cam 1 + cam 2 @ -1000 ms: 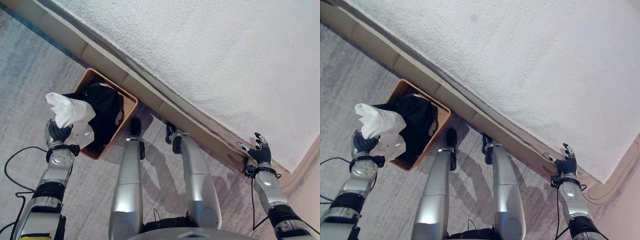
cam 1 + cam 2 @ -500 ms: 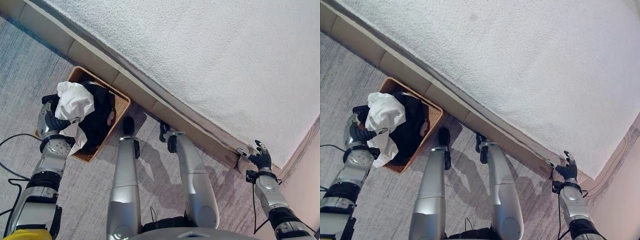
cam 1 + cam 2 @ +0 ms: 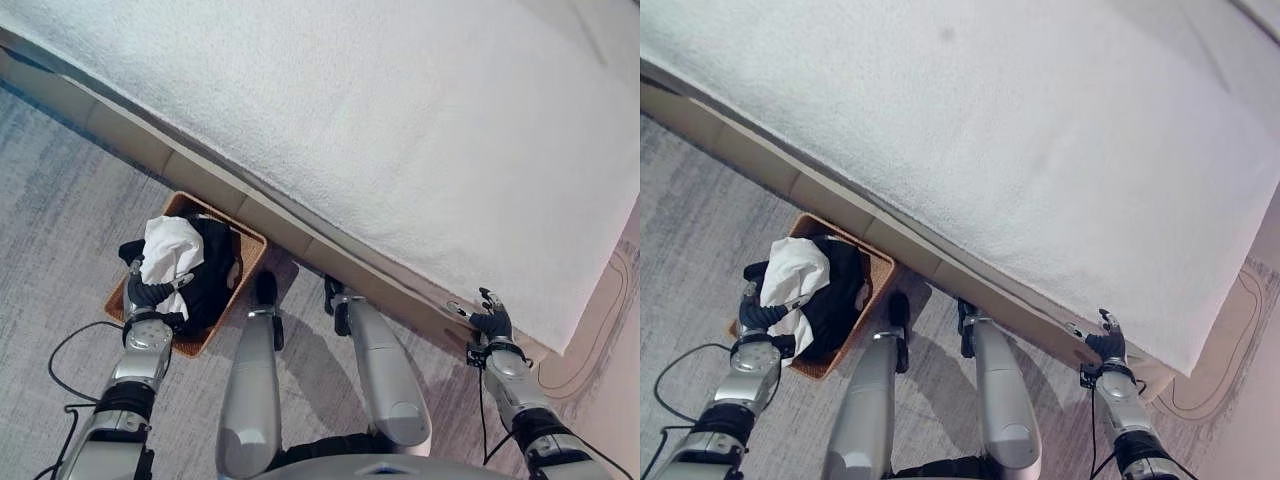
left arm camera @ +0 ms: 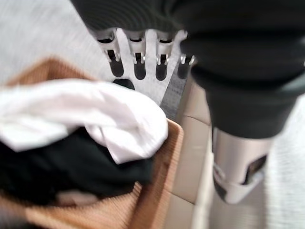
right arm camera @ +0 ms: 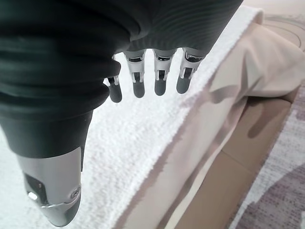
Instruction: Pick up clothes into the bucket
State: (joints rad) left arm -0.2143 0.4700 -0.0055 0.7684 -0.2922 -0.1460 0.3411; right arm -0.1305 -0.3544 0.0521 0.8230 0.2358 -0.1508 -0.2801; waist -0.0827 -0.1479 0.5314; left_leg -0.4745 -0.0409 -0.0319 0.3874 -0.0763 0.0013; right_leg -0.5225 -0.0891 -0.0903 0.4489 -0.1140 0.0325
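My left hand [image 3: 148, 292] sits at the near rim of the brown woven wicker basket [image 3: 252, 247] on the grey carpet, fingers spread open by the crumpled white cloth [image 3: 168, 246]. It lies on black clothes [image 3: 212, 270] inside (no legible print). Farther right, my right hand [image 3: 492, 322] hovers loose-fingered by the white-blanketed bed [image 3: 400, 130].

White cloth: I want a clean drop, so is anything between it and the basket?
Only black clothes: the white cloth is already out of the left robot hand and lies in the wicker basket, on top of them.
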